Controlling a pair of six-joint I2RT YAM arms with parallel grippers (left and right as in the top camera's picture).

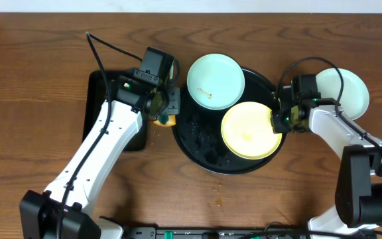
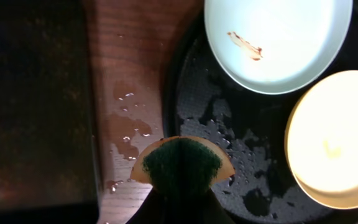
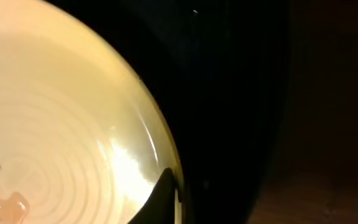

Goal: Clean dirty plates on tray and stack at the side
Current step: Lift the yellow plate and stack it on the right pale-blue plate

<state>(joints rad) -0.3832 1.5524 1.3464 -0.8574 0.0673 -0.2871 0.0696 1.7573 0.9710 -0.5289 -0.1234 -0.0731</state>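
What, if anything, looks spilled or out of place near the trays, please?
Water drops lie on the wooden table between the rectangular tray and the round tray, whose floor is wet too. The smeared mint plate overlaps that tray's rim.

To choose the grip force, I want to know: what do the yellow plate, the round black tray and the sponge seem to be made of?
Yellow plate: likely glossy plastic or melamine; bright glare, moulded rings. Round black tray: probably smooth plastic; water beads on it. Sponge: apparently orange foam with a fuzzy green scouring layer.
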